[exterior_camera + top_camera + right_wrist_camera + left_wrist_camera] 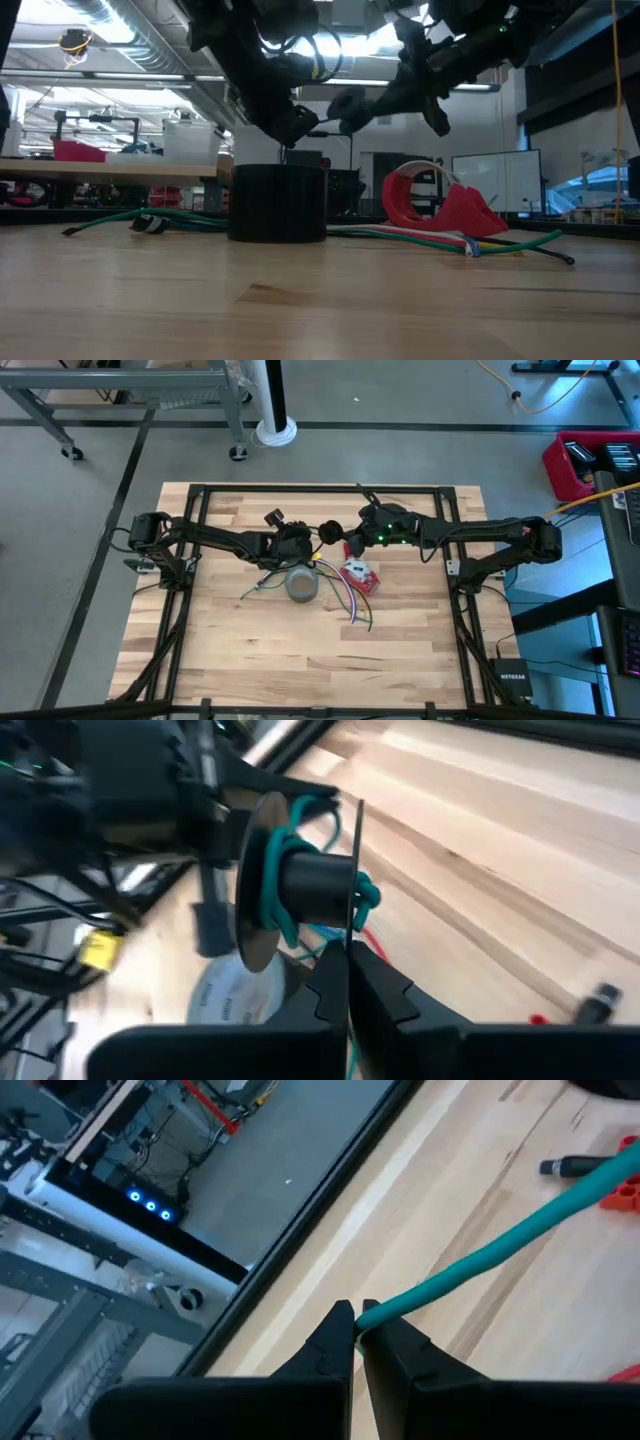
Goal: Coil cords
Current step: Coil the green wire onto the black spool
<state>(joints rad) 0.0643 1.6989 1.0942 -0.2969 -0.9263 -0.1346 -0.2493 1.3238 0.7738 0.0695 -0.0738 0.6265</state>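
Overhead, the left gripper (pixel 300 540) hovers above the table's (pixel 220 650) middle, clenched on a green cord (pixel 480 1260). Just right of it, the right gripper (pixel 338 538) holds a dark spool (pixel 315 885) by its rim, green cord wrapped around the core. Below them lie the grey tape roll (pixel 302 583), loose cords (pixel 345 600) and a red dispenser (pixel 360 575).

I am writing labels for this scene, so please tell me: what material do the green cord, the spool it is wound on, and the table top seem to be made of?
Green cord: probably rubber or plastic sheathing; smooth, matte, bends softly.
Spool: dark matte core, likely plastic; its thin flanges look clear or shiny, but this is uncertain.
Table top: light wood, joined planks with visible grain, slight sheen.
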